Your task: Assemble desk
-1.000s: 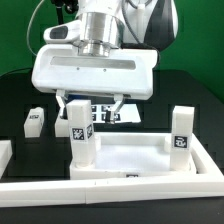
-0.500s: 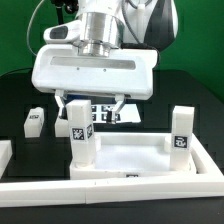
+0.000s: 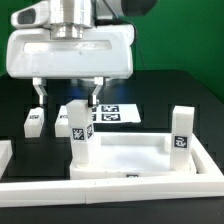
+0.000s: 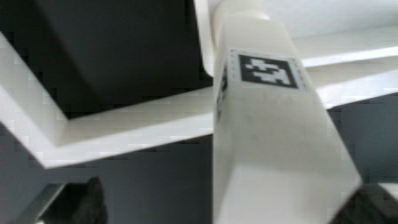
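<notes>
The white tray-like tabletop lies at the front of the table. One tagged white leg stands upright at its left corner in the exterior view, and a second leg stands at its right corner. A third leg lies loose on the black table to the left. My gripper is open and hovers just above the left leg, with one finger on each side of its top. In the wrist view the tagged leg runs between my dark fingertips without being clamped.
The marker board lies flat on the table behind the tabletop. A long white border rail runs along the front, and another rail piece sits at the exterior view's left edge.
My gripper has moved toward the exterior view's left and risen a little, staying open. The legs and tabletop have not moved.
</notes>
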Available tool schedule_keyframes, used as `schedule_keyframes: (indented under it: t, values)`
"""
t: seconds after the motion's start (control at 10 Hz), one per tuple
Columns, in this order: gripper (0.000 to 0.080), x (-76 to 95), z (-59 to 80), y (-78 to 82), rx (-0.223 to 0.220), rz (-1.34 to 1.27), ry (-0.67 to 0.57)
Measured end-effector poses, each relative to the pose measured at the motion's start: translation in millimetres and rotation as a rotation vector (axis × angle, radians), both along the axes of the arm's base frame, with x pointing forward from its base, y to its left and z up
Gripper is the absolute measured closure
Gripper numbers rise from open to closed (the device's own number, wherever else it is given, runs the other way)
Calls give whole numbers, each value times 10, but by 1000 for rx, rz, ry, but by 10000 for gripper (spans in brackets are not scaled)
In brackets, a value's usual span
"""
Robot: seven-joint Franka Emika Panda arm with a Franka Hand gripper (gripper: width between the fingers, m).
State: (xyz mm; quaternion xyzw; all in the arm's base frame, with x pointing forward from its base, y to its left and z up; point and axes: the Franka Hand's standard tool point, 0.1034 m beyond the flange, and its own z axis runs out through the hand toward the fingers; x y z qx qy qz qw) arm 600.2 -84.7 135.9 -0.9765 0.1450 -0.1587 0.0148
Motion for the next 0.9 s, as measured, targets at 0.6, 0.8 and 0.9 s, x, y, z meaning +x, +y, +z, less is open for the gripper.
schedule_keyframes:
  t: [0.6, 0.8, 0.9]
  values:
    - [151, 114, -155, 183, 99, -3, 169]
    - [151, 77, -209, 245, 90, -1, 185]
    - [151, 77, -210, 242, 96, -18, 185]
